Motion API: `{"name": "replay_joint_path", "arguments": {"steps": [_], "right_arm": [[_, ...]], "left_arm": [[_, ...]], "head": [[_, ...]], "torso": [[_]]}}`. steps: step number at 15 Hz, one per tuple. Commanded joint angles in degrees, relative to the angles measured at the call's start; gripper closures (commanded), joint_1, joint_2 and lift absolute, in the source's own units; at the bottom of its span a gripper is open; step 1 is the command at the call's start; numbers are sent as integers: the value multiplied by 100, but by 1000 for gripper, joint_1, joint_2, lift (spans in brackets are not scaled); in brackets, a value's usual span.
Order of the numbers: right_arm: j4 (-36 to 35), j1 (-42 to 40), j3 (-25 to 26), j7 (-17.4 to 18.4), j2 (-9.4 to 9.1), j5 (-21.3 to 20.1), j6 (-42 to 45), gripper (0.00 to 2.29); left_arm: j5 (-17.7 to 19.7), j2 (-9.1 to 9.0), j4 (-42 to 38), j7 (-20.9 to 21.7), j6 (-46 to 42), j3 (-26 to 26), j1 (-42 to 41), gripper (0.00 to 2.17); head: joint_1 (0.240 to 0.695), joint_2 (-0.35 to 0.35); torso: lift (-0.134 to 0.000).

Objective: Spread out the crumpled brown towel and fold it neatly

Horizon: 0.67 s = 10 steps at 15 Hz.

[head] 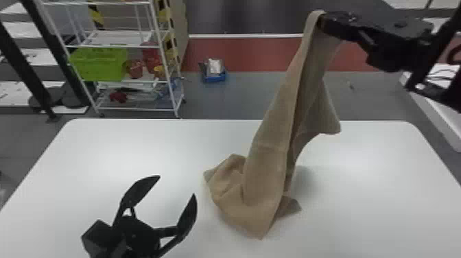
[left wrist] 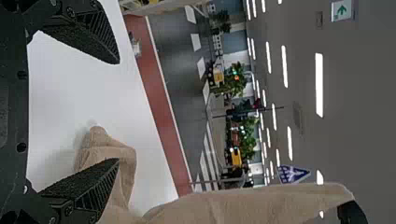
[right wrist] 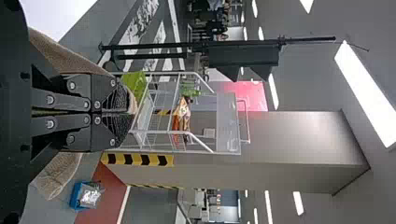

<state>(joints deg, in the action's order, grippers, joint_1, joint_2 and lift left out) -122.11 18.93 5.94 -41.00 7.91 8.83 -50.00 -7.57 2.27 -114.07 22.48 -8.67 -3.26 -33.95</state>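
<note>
**Towel Held High by One End, Its Foot Bunched: Find a Second Corner Before Spreading**

The right tool (head: 320, 22) has the brown towel (head: 267, 164) pinched by its upper end, fingers pressed together with cloth between them, raised well above the white surface (head: 137, 147). From there the towel slants down in long folds, and its lower part lies heaped on the surface near the middle. The left tool (head: 177, 186) is low, to the left of that heap, its fingers spread wide with nothing between them.

The step in hand looks like opening the cloth out from this one hold. To do it well, the right tool should keep its pinch firm and lift smoothly, so the weight of the cloth draws the folds straight. The left tool would best take a real corner or a single edge; a grab into the heap would catch several layers and lock the creases in. One free corner (head: 332, 127) hangs beside the main fold, and another (head: 293, 206) lies on the surface by the heap. With two corners held, draw them apart gently until the edge is taut, then lower the far side first. Pulling too hard could slip the pinch.
</note>
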Motion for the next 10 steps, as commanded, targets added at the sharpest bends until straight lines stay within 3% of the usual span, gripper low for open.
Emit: {"name": "replay_joint_path", "arguments": {"steps": [1,6,10], "right_arm": [[108,489,-384,224,0,-109,-182,1504],[442,814,-1183,681,-9,-215,-76,1504],[680,1078,-1711,786,-475,93,12,1504]], "left_arm": [[2,1,-151,283,2,88,-103,147],[37,28,-309,230,107,589,-138,151],[63,54,-300,90,142,748,-77,151]], "head": [[658,31],[623,34],[614,61]], "torso": [[-122],[-122],[-122]]}}
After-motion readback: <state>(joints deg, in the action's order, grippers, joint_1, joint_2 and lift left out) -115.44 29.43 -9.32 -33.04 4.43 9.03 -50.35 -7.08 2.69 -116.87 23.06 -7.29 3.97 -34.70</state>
